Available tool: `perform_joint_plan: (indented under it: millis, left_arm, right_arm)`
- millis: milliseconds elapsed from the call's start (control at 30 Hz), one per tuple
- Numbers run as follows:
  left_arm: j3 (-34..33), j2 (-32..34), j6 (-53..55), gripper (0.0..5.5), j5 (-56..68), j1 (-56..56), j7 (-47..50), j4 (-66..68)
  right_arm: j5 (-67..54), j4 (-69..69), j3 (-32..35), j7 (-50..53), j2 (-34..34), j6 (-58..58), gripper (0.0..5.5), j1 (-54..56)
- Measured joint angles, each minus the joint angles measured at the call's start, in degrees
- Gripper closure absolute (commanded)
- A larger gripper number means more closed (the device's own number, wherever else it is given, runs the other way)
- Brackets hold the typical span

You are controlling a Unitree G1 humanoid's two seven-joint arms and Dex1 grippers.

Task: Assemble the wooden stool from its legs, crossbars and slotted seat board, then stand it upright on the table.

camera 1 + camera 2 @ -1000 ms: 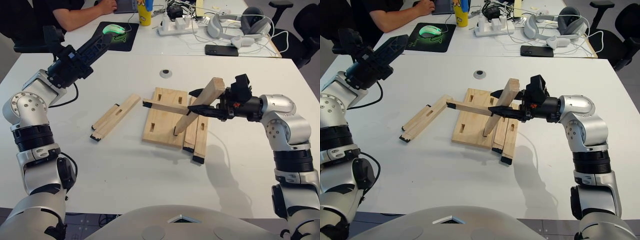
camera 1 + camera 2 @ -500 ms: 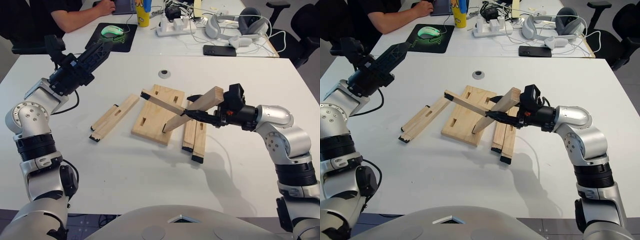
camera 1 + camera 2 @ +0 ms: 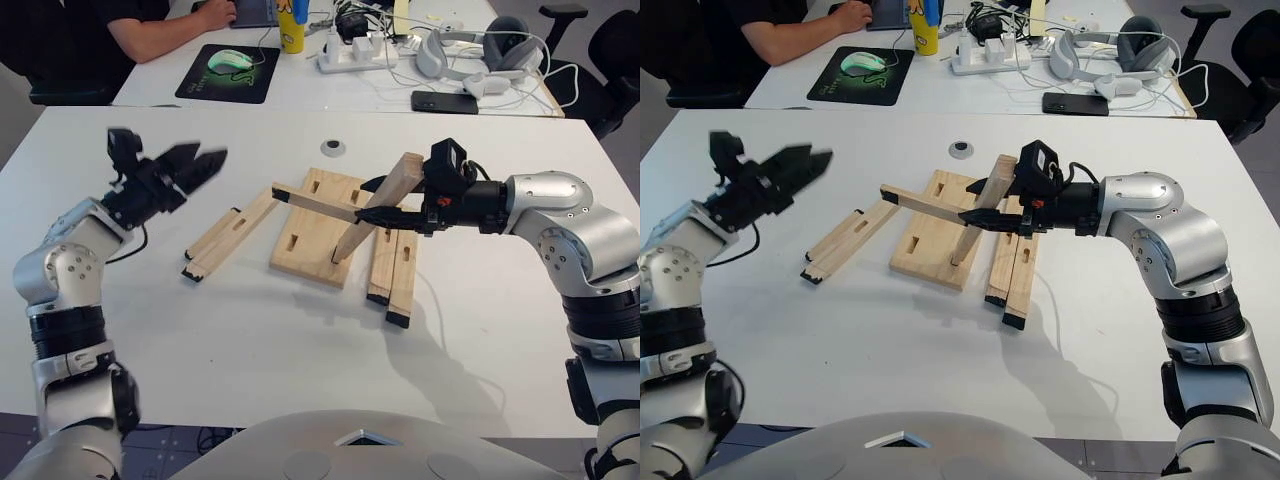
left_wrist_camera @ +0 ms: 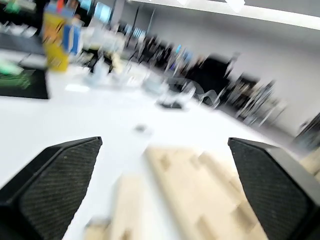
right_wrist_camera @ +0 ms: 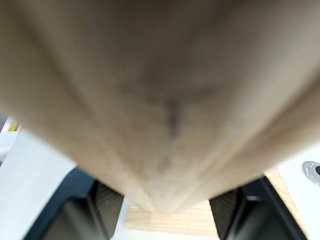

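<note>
The slotted seat board (image 3: 312,238) lies flat at mid-table. My right gripper (image 3: 398,206) is shut on a wooden leg (image 3: 392,198) that tilts over the board, its lower end resting near the board's right edge. A crossbar (image 3: 312,203) sticks out leftward from that leg. In the right wrist view the held leg (image 5: 160,100) looms close between my fingers (image 5: 106,206). My left gripper (image 3: 186,169) hovers open above the table, left of the board, with nothing in it; its fingers (image 4: 56,175) stand wide apart. Two more legs (image 3: 230,233) lie side by side below it.
Another pair of legs (image 3: 396,273) lies right of the board under the held leg. A round grommet (image 3: 331,148) sits behind the board. The far desk holds a mouse pad (image 3: 227,72), a phone (image 3: 442,100), headphones and cables, with a person seated there.
My left gripper has dropped lower. The right gripper still holds the leg tilted over the board.
</note>
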State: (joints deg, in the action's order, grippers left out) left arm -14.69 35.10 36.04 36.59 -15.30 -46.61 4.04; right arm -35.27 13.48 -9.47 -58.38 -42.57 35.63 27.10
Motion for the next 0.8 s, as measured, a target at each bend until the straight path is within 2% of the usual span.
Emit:
perform_joint_plan:
  millis: [133, 233, 367, 500, 633, 800]
  left_arm:
    - [5.99, 6.53, -4.56, 0.83, -8.36, 5.08, -6.05, 0.84]
    - [8.43, 7.44, -4.71, 0.83, -8.59, 6.89, -9.99, -0.1]
    - [10.21, 3.94, -4.85, 0.83, -7.49, 6.16, -10.48, -1.45]
    - [14.97, -2.62, -10.34, 0.83, -10.52, 3.43, -8.62, -0.49]
    - [22.08, -5.21, -14.22, 0.83, -17.23, 1.88, -8.62, 2.37]
    - [26.36, -7.69, -17.77, 0.83, -22.05, 0.2, -7.75, 6.65]
  right_arm:
    - [0.12, 0.08, -0.96, 0.31, -0.32, 0.5, 3.45, 0.79]
    - [0.12, 0.12, -1.15, 0.54, -0.45, 0.48, 3.45, 0.74]
    - [0.12, 0.0, -1.28, 0.51, -0.5, 0.09, 3.45, 0.64]
    - [0.11, -0.37, -1.56, 0.21, -0.59, -1.13, 3.45, 0.38]
    - [0.11, -0.41, -1.93, 0.21, -0.62, -1.95, 3.45, 0.25]
    - [0.11, -0.62, -2.23, 0.19, -0.67, -2.33, 3.45, 0.37]
